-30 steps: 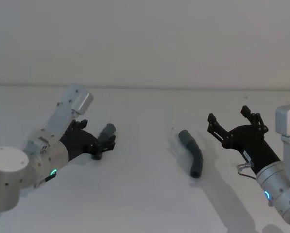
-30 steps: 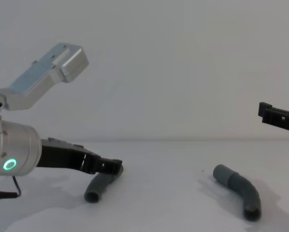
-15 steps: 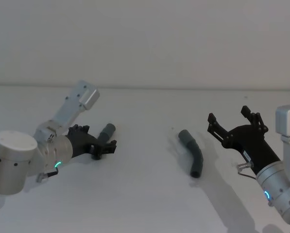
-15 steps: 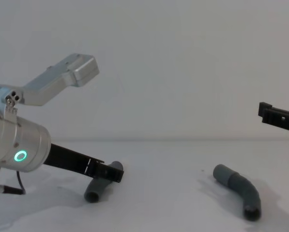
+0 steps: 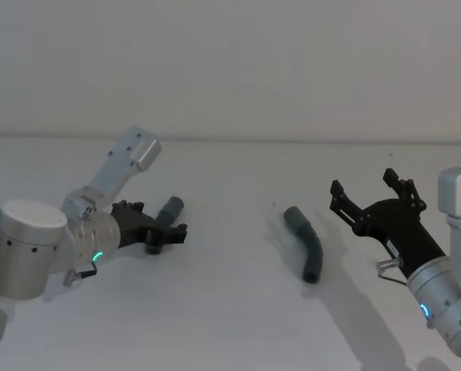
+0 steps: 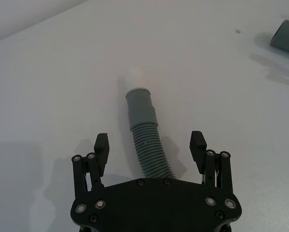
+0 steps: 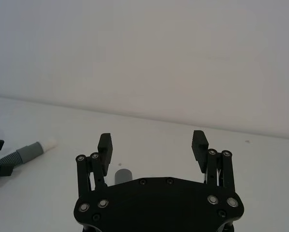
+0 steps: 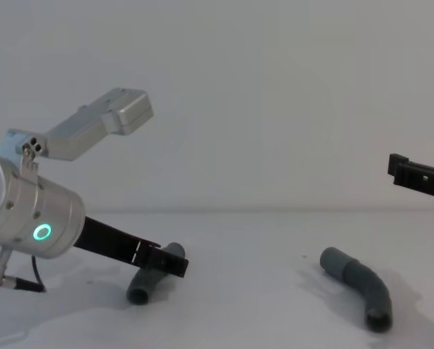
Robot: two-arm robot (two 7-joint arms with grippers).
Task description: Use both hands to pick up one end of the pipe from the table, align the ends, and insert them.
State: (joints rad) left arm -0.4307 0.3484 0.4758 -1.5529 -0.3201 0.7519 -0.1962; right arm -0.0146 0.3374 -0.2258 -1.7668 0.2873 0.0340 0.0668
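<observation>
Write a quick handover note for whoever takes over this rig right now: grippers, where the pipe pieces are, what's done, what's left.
Left gripper: open, low at the table, fingers either side of the ribbed middle of the left pipe piece, not closed on it.
Right gripper: open, raised off the table, to the right of the right pipe piece and apart from it.
Both pieces lie on the table, well apart. The left one's white tip points away from its gripper.
Done: left gripper in place. Nothing lifted.
Left: grasp both pieces, lift, line the white tip up with the other's dark mouth, insert.
</observation>
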